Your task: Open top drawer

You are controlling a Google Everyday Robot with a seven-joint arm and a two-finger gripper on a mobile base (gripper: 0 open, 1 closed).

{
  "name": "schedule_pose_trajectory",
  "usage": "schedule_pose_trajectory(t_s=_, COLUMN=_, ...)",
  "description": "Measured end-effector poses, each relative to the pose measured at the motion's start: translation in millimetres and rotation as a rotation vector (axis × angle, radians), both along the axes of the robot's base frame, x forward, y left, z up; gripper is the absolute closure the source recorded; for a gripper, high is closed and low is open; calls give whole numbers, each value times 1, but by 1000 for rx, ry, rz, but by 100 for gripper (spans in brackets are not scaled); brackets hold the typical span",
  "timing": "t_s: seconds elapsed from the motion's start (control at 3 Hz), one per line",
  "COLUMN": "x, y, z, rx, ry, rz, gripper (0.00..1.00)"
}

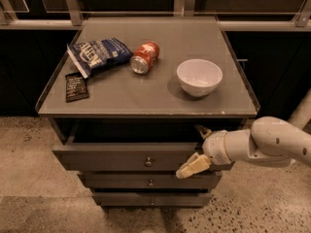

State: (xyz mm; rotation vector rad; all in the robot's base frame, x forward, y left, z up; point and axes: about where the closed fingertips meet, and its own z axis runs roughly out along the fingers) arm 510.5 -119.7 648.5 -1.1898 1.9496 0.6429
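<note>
The top drawer [112, 158] is the widest grey drawer under the cabinet top, with a small round metal knob [148, 162] at its centre. It stands partly pulled out, with a dark gap behind its front. My gripper [196, 149] is at the drawer's right end, on a white arm coming in from the right. One tan finger [190, 167] lies across the face of the drawer front. The other fingertip [201, 129] shows above and behind the front's top edge. The fingers are spread with the drawer front between them.
Two narrower grey drawers [146, 182] sit shut below. On the grey cabinet top [146, 93] lie a blue chip bag [97, 54], a red soda can [145, 57], a white bowl [199, 76] and a small black packet [76, 86]. Speckled floor surrounds the cabinet.
</note>
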Motion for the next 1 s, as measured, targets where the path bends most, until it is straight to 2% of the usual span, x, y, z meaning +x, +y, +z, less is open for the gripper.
schedule_pose_trajectory(t_s=0.33, x=0, y=0, z=0, rx=-2, ry=3, rz=3, gripper=0)
schedule_pose_trajectory(t_s=0.67, x=-34, y=-6, z=15, rx=-34, ry=26, rz=69, gripper=0)
schedule_pose_trajectory(t_s=1.0, x=-92, y=-19, z=40, rx=-99, ry=65, rz=179, gripper=0)
